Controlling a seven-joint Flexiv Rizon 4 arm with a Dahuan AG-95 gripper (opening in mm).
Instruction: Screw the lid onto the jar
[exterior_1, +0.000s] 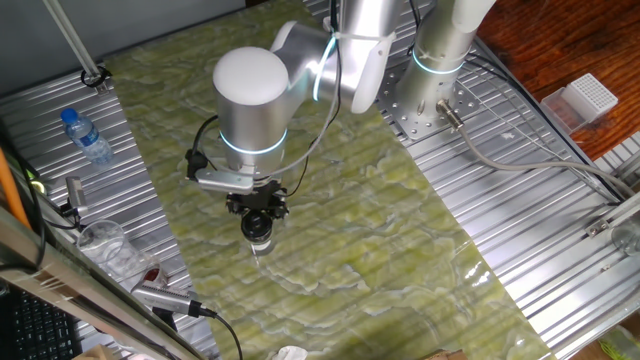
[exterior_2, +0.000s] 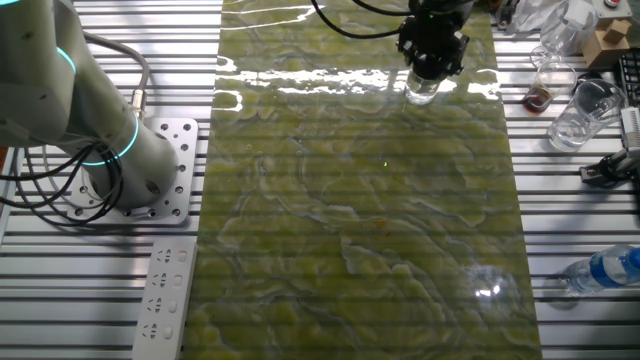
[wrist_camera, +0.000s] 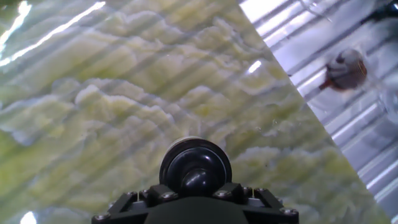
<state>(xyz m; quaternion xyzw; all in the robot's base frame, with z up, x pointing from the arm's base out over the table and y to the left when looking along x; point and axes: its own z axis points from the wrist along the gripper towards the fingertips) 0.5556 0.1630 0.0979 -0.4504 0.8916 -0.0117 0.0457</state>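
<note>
One black lid (wrist_camera: 195, 167) nearest, pinched by the fingers (wrist_camera: 195, 186), on one glass jar (exterior_1: 260, 236), green mat (exterior_1: 400, 220)

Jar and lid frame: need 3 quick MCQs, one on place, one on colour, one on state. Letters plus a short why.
1. Where does the jar stand?
A. on the green mat
B. on the ribbed metal beside the mat
C. on the wooden floor

2. What colour is the lid?
A. blue
B. white
C. black

3. How does the gripper sit relative to the jar?
A. far off, above the bottle
B. directly over the jar, at its top
C. lying flat on the mat, beside the jar

Answers:
1 A: both fixed views show the clear jar on the green mat, well inside its edges.
2 C: the hand view shows a glossy black round cap just ahead of the fingers.
3 B: both fixed views show the gripper straight above the jar; the blue-capped bottle lies far away on the metal.
</note>
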